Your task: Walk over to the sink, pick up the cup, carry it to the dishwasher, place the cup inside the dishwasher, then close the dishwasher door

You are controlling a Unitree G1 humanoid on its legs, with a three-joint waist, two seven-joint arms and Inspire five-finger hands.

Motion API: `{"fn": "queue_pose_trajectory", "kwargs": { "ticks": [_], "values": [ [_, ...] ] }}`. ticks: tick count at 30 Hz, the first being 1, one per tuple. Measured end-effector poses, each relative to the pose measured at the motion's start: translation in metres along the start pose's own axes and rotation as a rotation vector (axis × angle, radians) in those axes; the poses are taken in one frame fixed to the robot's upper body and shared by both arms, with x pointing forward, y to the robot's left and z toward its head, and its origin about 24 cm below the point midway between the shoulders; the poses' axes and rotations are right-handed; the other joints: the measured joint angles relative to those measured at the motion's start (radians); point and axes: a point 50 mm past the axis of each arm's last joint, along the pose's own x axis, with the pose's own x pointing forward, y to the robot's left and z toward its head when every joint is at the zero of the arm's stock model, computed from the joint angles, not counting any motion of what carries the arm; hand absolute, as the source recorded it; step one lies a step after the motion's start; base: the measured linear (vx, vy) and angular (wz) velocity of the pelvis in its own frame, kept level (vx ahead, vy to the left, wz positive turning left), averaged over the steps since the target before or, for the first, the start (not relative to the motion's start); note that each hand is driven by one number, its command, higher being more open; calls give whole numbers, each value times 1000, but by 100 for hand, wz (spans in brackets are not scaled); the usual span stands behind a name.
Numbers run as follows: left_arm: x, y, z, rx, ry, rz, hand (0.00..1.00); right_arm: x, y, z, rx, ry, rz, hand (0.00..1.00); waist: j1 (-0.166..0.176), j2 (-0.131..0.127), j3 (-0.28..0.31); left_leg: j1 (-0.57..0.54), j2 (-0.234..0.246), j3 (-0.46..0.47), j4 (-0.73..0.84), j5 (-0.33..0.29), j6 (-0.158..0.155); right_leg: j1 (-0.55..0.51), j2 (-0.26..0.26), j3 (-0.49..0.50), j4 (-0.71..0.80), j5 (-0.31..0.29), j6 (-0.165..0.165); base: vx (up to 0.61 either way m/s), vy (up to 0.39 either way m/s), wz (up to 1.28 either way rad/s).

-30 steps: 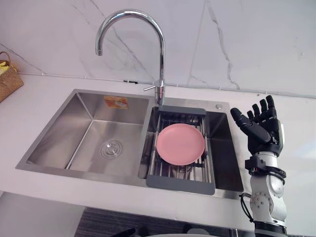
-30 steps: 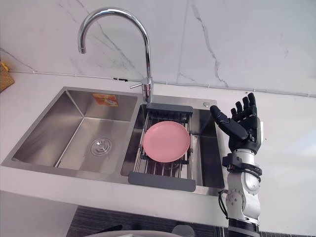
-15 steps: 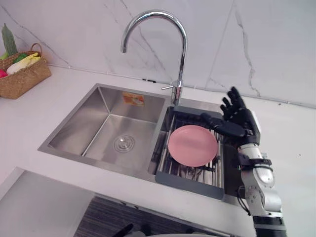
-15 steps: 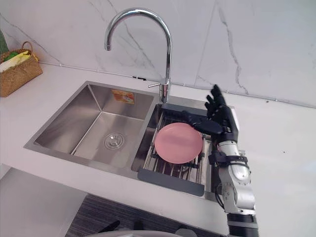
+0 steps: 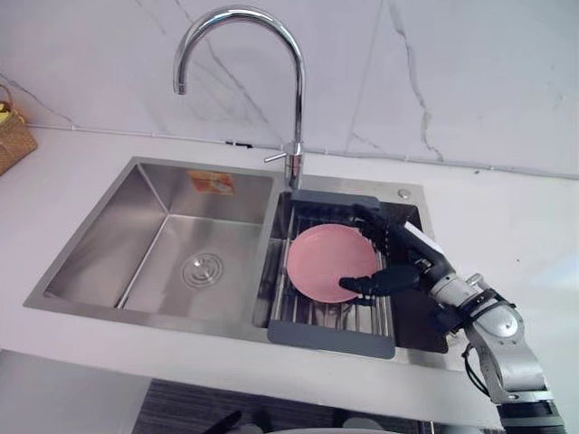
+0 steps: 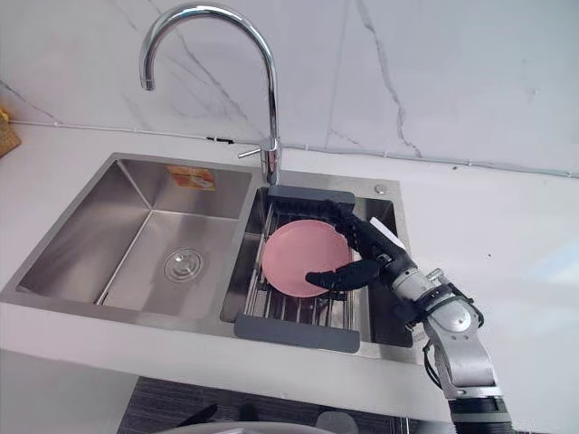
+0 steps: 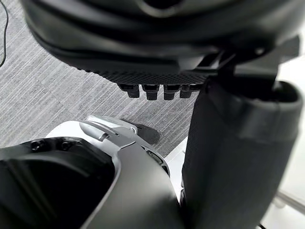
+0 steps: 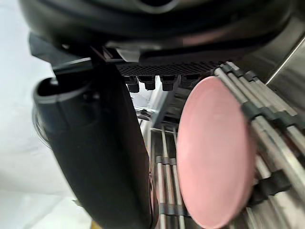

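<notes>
A pink plate (image 5: 326, 262) lies on a dark-framed wire rack (image 5: 330, 339) across the right basin of the steel sink (image 5: 163, 244). My right hand (image 5: 398, 262) reaches in from the right, open. Its fingers (image 5: 375, 226) spread over the plate's right rim, and its thumb (image 5: 362, 287) rests at the plate's front right edge. In the right wrist view the plate (image 8: 214, 152) stands just past the thumb (image 8: 95, 143), with no fingers curled round it. My left hand (image 7: 157, 52) hangs open above grey carpet.
A tall curved chrome faucet (image 5: 294, 117) rises behind the divider between the basins. The left basin has a round drain (image 5: 203, 270). White counter (image 5: 507, 226) surrounds the sink, with a marble wall behind. A woven basket (image 5: 14, 145) sits at the far left.
My right hand came down from upright beside the sink and moved left onto the plate's right edge. The camera swung left, then back right.
</notes>
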Motion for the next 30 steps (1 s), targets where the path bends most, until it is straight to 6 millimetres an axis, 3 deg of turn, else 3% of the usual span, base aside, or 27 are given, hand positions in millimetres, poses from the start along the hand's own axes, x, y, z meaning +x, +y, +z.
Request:
{"fn": "queue_pose_trajectory", "kwargs": {
  "ticks": [7, 14, 30],
  "values": [
    [1, -4, 7, 91, -12, -4, 100, -12, -8, 10, -273, -1, -42, 100, -25, -4, 3, 0, 1, 22, 10, -9, 0, -14, 0, 25, 11, -1, 0, -11, -3, -11],
    [1, -6, 10, 155, -26, -1, 100, -13, -6, 14, -483, -6, -91, 100, -26, -9, 5, 0, -1, 21, 12, -9, 1, -15, -1, 25, 14, -1, 0, 0, 0, 0],
    [0, -6, 14, 179, -27, 3, 100, -6, 14, 9, -577, 4, -14, 100, -16, -13, 5, -7, -5, 9, 12, -6, 4, -16, -5, 13, 13, -1, 1, -1, -2, 2]
  ]
}}
